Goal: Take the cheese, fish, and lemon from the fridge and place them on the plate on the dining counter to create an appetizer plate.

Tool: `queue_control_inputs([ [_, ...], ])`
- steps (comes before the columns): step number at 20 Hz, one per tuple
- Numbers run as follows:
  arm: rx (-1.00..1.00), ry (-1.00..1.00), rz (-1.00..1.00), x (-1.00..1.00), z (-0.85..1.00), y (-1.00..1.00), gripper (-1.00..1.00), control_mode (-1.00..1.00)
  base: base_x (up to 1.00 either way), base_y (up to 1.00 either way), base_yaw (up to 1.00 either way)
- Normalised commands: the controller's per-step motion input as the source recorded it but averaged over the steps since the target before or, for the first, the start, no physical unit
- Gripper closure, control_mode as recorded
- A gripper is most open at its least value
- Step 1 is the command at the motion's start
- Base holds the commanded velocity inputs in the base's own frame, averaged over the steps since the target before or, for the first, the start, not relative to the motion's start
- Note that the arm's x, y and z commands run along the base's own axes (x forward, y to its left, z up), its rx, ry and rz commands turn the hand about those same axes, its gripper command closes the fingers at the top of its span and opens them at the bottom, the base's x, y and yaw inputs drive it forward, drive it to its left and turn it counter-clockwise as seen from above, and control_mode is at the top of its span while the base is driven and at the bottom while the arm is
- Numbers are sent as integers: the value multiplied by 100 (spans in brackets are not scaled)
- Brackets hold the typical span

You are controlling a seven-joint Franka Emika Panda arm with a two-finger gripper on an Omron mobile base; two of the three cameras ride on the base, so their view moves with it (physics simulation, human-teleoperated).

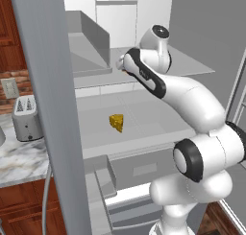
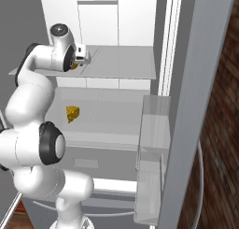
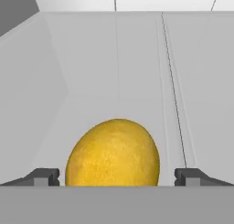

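my end effector [image 3: 117,177] is spread wide, its two dark fingertips [image 3: 43,177] standing either side of the round yellow-orange lemon [image 3: 113,153] without touching it. the lemon sits on a clear glass upper shelf [image 2: 121,67] of the tall grey-silver fridge [image 1: 43,109] with its white interior. one shelf lower lies the small yellow-orange wedge of cheese [image 1: 116,122] with holes, alone and well apart from my hand.

One cheese wedge [image 1: 116,122], one lemon [image 3: 113,153], one toaster [image 1: 26,117], one open fridge [image 2: 112,41].
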Motion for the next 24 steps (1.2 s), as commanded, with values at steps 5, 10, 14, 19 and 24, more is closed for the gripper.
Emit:
queue_control_inputs([
  [5, 0, 0, 0, 27, -8, 7, -100, -100, 0, 0, 0],
  [10, 0, 0, 0, 1, -6, 0, -100, -100, 0, 0, 0],
  [14, 0, 0, -2, -2, -9, 0, -100, -100, 0, 0, 0],
  [19, 0, 0, -2, -1, -16, 0, -100, -100, 0, 0, 0],
  [24, 0, 0, -1, 0, -26, 0, -100, -100, 0, 0, 0],
])
